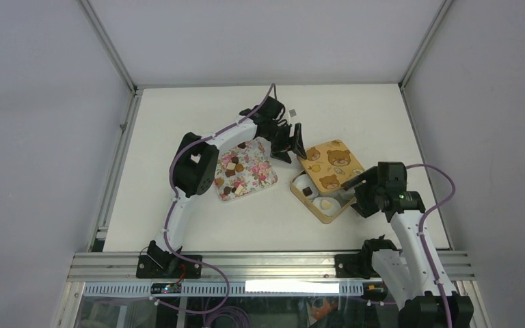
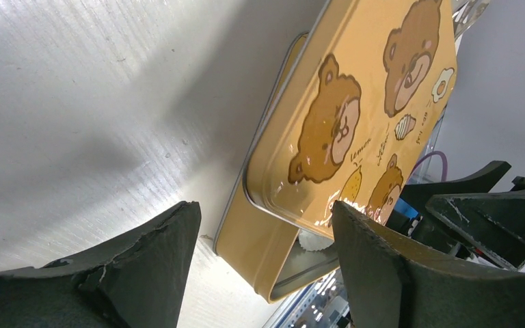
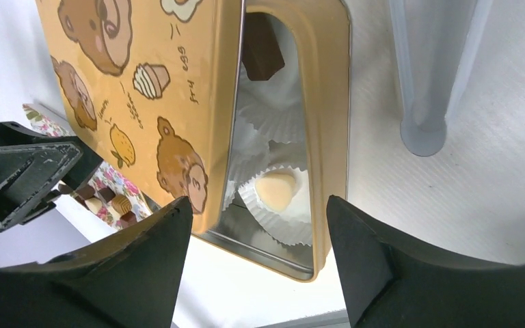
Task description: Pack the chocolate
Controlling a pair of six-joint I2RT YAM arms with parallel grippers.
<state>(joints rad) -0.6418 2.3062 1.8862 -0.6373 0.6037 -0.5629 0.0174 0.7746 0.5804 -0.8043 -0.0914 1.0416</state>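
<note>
Several small chocolates (image 1: 236, 166), dark brown and cream, lie on the pink floral tray (image 1: 263, 179). A yellow tin (image 1: 318, 205) holds white paper cups; one has a dark chocolate (image 3: 262, 55), another a cream one (image 3: 276, 189). Its bear-printed lid (image 1: 330, 162) lies askew over the far half of the tin. My left gripper (image 1: 291, 145) is open and empty between the tray and the lid. My right gripper (image 1: 353, 192) is open and empty at the tin's near right edge.
White table with metal frame rails at the sides and front (image 1: 246, 263). A grey utensil lies right of the tin in the right wrist view. The left arm's purple cable (image 1: 178, 154) loops over the tray's left side.
</note>
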